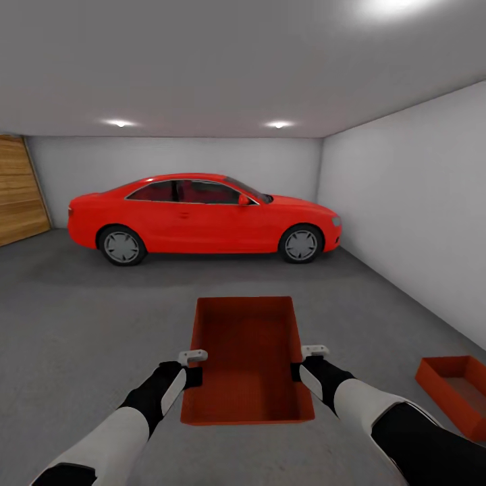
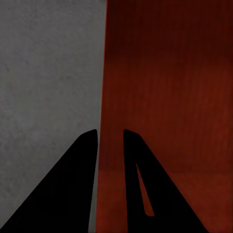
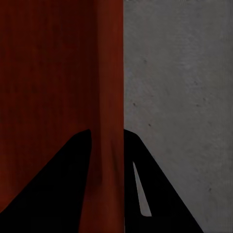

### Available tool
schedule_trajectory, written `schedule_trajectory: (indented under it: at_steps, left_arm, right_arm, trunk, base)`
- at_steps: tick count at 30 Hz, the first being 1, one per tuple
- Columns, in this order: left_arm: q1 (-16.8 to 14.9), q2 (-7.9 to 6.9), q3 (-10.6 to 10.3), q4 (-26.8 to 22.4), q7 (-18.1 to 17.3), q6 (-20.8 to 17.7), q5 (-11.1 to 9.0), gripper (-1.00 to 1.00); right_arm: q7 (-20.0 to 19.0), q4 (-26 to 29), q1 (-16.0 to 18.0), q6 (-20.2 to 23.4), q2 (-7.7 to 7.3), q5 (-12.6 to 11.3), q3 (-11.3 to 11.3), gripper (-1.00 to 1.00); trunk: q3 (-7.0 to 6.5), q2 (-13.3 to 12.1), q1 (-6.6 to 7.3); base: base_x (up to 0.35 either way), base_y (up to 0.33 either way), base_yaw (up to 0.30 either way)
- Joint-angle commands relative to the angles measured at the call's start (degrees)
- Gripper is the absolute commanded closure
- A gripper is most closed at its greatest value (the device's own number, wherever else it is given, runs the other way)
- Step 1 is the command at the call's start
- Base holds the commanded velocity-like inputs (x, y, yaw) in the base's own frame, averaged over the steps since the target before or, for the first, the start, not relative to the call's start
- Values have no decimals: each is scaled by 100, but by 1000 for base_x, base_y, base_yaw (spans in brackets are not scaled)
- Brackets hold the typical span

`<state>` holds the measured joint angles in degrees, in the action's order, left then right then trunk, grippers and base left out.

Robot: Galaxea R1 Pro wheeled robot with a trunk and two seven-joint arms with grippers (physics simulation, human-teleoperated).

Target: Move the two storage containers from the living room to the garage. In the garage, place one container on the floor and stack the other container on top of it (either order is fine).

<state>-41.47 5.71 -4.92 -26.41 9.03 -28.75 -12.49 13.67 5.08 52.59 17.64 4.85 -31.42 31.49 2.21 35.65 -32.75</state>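
**Bin held over garage floor**

Head view: both grippers, left (image 1: 194, 356) and right (image 1: 314, 352), clasp the side walls of a red-orange rectangular open-top plastic bin (image 1: 247, 358) above the dark grey concrete floor (image 1: 81, 317). A second identical bin (image 1: 459, 393) sits at near right. A red car (image 1: 202, 217) stands far.

Left wrist view: the fingers (image 2: 82, 160) straddle the bin's wall (image 2: 103, 121).

Right wrist view: the fingers (image 3: 73, 165) pinch the wall (image 3: 109, 121).

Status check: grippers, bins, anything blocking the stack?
Left gripper and right gripper each clamp a side wall of the carried container. Second container on the floor to the right. Red car well ahead, no obstruction.
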Motion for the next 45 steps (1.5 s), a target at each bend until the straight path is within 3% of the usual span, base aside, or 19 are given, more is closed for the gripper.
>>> schedule_trajectory:
  at_steps: [1,45]
  left_arm:
    - [-2,-8,0,4,82,-50,66,100]
    - [-2,-8,0,4,82,-44,69,100]
  right_arm:
    - [48,28,6,-6,-2,66,32,100]
    - [48,28,6,-6,-2,66,32,100]
  trunk:
    - [11,10,-5]
    - [11,10,-5]
  base:
    - [315,0,0]
    - [315,0,0]
